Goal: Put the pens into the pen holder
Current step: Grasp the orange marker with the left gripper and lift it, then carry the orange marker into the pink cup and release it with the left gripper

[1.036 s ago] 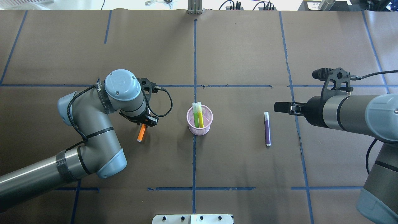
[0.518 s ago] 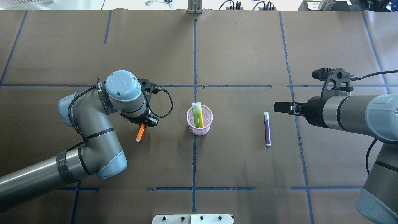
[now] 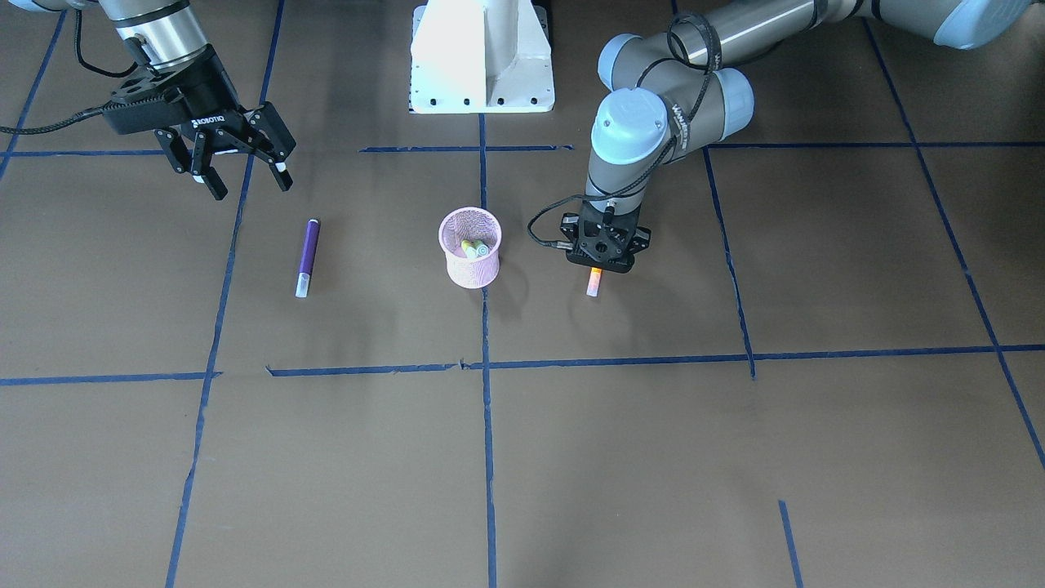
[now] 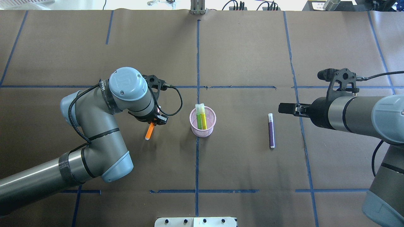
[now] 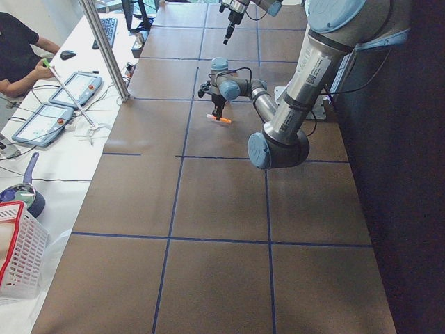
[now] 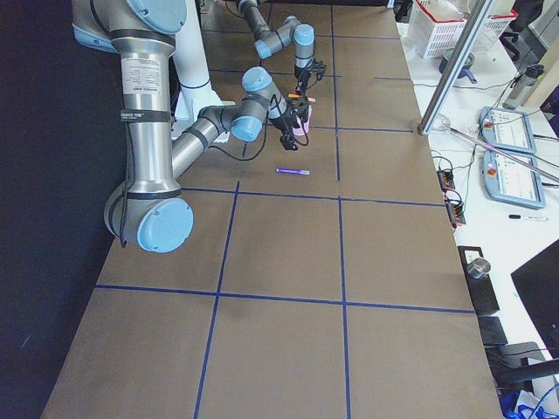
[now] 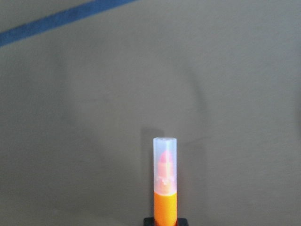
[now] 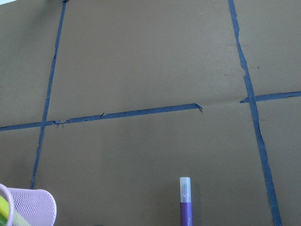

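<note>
My left gripper (image 4: 155,121) is shut on the orange pen (image 4: 149,131) and holds it off the table, left of the pink mesh pen holder (image 4: 202,132). In the left wrist view the orange pen (image 7: 165,188) points away, whitish cap end outward. The holder (image 3: 469,269) stands upright with a green pen (image 4: 199,119) and a yellow one inside. The purple pen (image 4: 271,130) lies flat to the holder's right. My right gripper (image 3: 250,188) is open and empty, hovering just beyond the purple pen (image 3: 307,255), which also shows in the right wrist view (image 8: 185,205).
Blue tape lines (image 4: 197,63) cross the brown table cover. The robot's white base (image 3: 482,57) stands at the table's near edge. Operators' desks with tablets (image 5: 62,104) and a white basket (image 5: 17,257) lie beyond the far edge.
My left gripper has moved right toward the pen holder, carrying the orange pen with it. The right arm and the purple pen have not moved.
</note>
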